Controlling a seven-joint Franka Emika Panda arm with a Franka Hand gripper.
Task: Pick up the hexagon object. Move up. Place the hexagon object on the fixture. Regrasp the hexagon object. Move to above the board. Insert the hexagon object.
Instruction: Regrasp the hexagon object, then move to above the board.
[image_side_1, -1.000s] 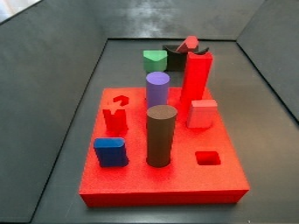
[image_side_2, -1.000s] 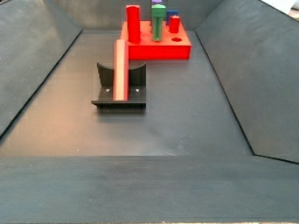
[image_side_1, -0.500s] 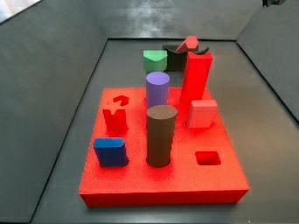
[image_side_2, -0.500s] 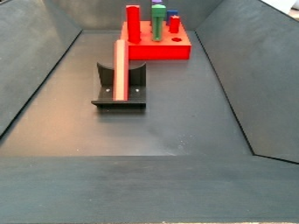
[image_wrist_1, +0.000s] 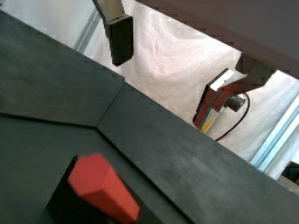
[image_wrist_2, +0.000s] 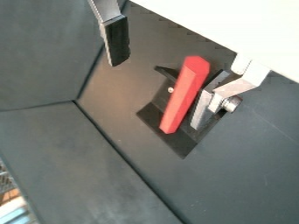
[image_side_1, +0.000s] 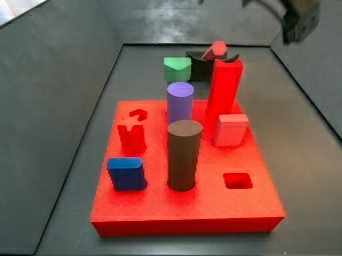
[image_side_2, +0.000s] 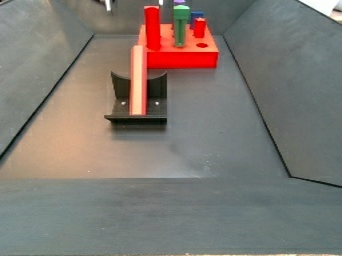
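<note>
— Dark-walled bin: where's the hexagon rod (image_wrist_2: 180, 94)?
— Leaning on the fixture (image_wrist_2: 177, 131), set for regrasping; gripper (image_wrist_2: 176, 57) high above, fingers (image_wrist_2: 115, 39) apart, empty.

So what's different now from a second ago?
The gripper has come into a side view at the top edge; a second ago it was out of frame. It is open and holds nothing. The hexagon object rests on the fixture as before, and the board and its pegs are unchanged.
</note>
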